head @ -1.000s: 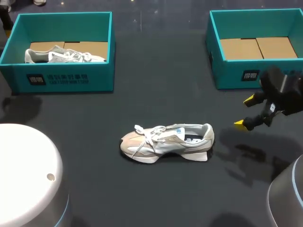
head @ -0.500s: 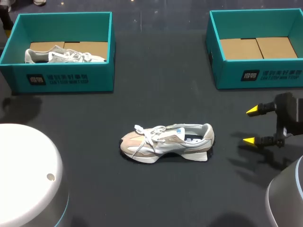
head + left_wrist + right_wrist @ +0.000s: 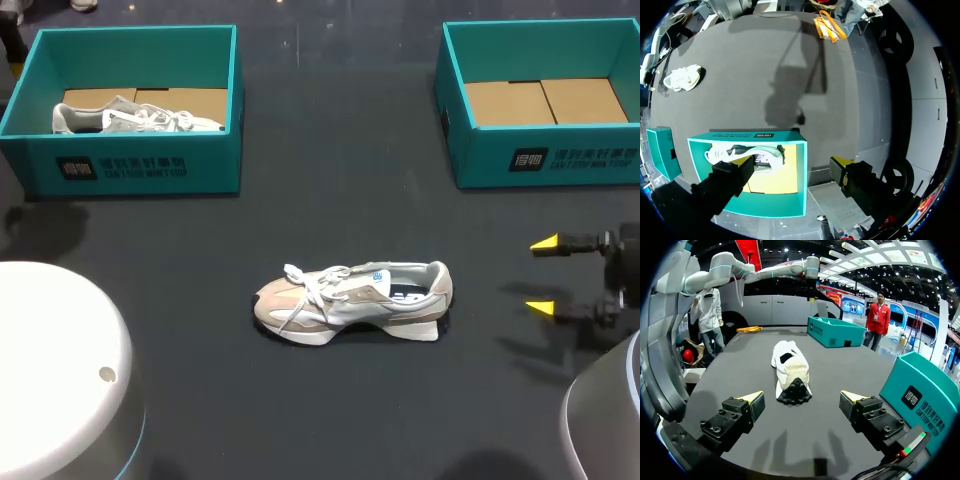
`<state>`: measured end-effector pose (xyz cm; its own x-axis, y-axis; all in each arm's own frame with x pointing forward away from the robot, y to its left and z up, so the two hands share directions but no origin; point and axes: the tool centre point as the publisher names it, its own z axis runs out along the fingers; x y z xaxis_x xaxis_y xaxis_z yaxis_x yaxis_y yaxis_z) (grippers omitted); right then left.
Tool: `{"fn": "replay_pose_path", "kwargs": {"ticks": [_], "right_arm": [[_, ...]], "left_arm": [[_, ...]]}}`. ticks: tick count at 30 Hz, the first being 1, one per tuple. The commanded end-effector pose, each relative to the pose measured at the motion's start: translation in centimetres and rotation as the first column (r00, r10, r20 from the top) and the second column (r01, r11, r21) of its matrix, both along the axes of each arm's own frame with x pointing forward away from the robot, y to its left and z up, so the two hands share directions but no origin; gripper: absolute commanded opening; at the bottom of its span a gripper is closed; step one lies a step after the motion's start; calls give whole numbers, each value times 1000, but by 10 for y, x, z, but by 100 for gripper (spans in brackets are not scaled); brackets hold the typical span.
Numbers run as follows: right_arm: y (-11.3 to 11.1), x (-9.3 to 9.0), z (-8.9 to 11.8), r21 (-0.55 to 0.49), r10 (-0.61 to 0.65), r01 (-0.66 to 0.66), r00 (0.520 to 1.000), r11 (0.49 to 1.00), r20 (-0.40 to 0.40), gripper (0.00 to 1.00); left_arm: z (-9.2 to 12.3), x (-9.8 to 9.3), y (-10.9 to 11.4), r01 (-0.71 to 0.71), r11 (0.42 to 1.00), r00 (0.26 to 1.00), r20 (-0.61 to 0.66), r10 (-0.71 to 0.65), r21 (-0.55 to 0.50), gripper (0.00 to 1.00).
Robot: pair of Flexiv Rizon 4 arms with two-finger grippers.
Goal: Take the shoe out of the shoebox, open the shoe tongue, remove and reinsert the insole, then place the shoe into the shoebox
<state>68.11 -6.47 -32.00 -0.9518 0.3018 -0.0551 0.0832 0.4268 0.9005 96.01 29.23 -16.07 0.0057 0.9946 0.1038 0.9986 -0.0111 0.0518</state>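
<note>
My right gripper (image 3: 543, 276) hangs wide open and empty at the table's (image 3: 330, 400) right, with the shoe (image 3: 352, 300) upright well to the left, mid-table. Left wrist: my left gripper (image 3: 790, 164) gapes empty above a shoebox (image 3: 790, 200). Right wrist: the shoe lies ahead, heel nearest.

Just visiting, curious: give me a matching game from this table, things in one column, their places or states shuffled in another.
Things: 1 beige and white lace-up sneaker; 2 grey and white sneaker; 3 right gripper with yellow tips; 4 right teal cardboard shoebox.
States: A inside the left teal shoebox; B unboxed, on the dark table; C holding only brown cardboard; D open, beyond the beige sneaker's heel.
Pairs: 1-B, 2-A, 3-D, 4-C.
</note>
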Motion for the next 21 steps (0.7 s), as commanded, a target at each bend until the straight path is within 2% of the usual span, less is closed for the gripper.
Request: {"fn": "replay_pose_path", "kwargs": {"ticks": [1,6,11,16,21], "right_arm": [[-4,4,-11,-15,-6,6,1000,1000,-21,100],[-10,5,-20,-33,-10,10,1000,999,-27,100],[-15,7,-27,-18,21,-21,1000,1000,8,100],[-22,11,-44,-8,-14,13,999,1000,-46,100],[-21,12,-51,0,-15,15,998,1000,-58,100]], "left_arm": [[0,0,0,1,1000,1000,0,-1,2,100],[0,0,0,1,1000,1000,0,-1,2,100],[0,0,0,1,1000,1000,0,-1,2,100],[0,0,0,1,1000,1000,0,-1,2,100],[0,0,0,1,1000,1000,0,-1,2,100]]}}
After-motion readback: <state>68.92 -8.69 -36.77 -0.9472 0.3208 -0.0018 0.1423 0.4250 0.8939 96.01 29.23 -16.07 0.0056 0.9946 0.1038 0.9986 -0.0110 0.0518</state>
